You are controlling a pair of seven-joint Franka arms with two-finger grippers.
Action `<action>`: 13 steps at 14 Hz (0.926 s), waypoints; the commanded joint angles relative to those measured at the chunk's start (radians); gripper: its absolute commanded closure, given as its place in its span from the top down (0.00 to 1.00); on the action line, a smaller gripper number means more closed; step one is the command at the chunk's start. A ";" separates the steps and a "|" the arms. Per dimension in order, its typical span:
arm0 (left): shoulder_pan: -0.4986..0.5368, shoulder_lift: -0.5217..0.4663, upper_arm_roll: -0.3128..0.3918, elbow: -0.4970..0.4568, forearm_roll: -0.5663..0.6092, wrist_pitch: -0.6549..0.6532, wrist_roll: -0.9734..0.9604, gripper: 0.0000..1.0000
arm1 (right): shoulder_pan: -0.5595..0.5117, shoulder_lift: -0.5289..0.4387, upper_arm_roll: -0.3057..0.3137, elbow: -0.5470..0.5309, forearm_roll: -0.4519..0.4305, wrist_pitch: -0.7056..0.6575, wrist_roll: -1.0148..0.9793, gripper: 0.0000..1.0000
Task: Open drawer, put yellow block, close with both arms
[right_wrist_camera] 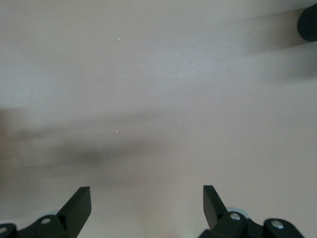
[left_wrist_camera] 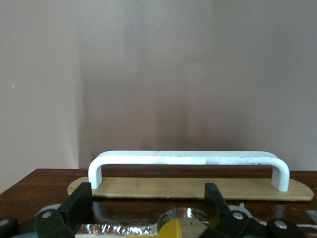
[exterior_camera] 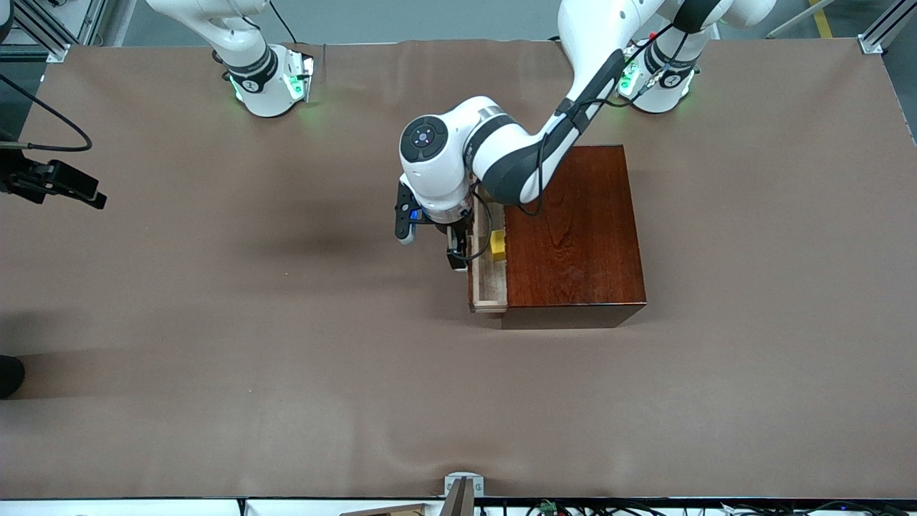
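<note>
The dark reddish-brown box (exterior_camera: 573, 236) stands mid-table with its pale wood drawer (exterior_camera: 488, 283) pulled out a little toward the right arm's end. The yellow block (exterior_camera: 497, 245) lies in the drawer; a corner of it shows in the left wrist view (left_wrist_camera: 171, 230). My left gripper (exterior_camera: 458, 254) is at the drawer's front, open and empty. In the left wrist view (left_wrist_camera: 147, 203) the white bar handle (left_wrist_camera: 188, 157) lies just past the fingertips (left_wrist_camera: 79, 201), apart from them. My right gripper (right_wrist_camera: 147, 201) is open and empty over bare table; the right arm waits.
Brown cloth covers the table (exterior_camera: 251, 358). My right gripper, with its cable (exterior_camera: 54, 183), juts in at the edge of the front view. A dark round object (right_wrist_camera: 309, 20) shows in a corner of the right wrist view.
</note>
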 commanded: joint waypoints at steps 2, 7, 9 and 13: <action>-0.006 -0.016 0.010 -0.017 0.083 -0.119 0.031 1.00 | 0.010 -0.003 0.000 0.015 -0.014 -0.017 0.006 1.00; 0.002 -0.014 0.008 -0.025 0.120 -0.221 0.038 1.00 | -0.001 0.002 -0.003 0.016 -0.003 -0.037 0.010 1.00; 0.000 -0.014 0.008 -0.025 0.123 -0.221 0.038 1.00 | 0.007 -0.001 -0.003 0.022 -0.002 -0.043 0.011 1.00; -0.007 -0.003 0.008 -0.019 0.115 -0.213 0.026 1.00 | 0.001 -0.001 -0.004 0.022 -0.002 -0.045 0.016 1.00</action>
